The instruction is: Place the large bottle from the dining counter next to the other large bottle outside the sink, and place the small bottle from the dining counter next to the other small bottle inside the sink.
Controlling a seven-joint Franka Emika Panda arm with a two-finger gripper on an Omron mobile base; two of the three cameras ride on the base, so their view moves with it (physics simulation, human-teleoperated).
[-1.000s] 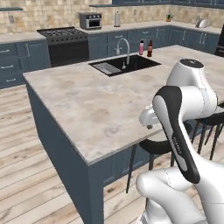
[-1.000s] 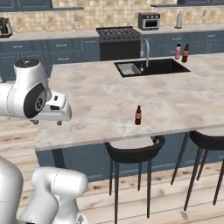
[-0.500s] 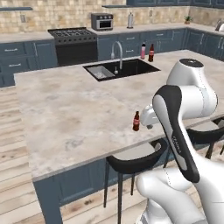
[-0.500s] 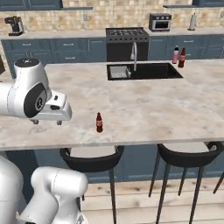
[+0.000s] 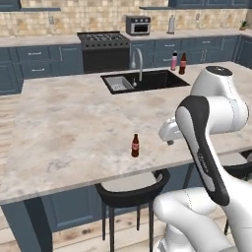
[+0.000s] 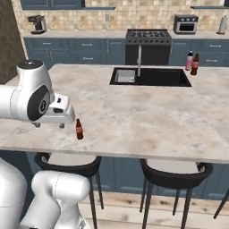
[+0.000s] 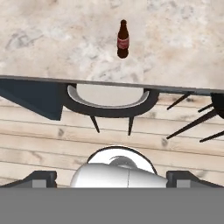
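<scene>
Bottle (image 5: pixel 135 145), small, dark brown with a red label, is seen standing upright on the marble dining counter (image 5: pixel 74 128), near the counter's front edge and directly above a black bar stool (image 5: pixel 130 189). In the hand view the same bottle (image 7: pixel 123 39) stands alone on the stone, well apart from everything else. Its spot near the edge is judged to keep it within easy reach from the stool side, where the robot base is parked.

The gripper (image 6: pixel 49 125) is held just beside the bottle at about its height, not touching it; the jaws are parted, with the fingertips wide apart.

Farther back, a black sink (image 5: pixel 145 81) with a curved faucet (image 5: pixel 138 61) is set into the counter. Beside the sink's far right corner, 2 bottles are placed close together: 1 pink (image 5: pixel 173 61) and 1 dark brown (image 5: pixel 182 64). This pair is judged to mark the drop-off area outside the basin.

No grasp is made yet, so the task is judged to be at its start.
</scene>
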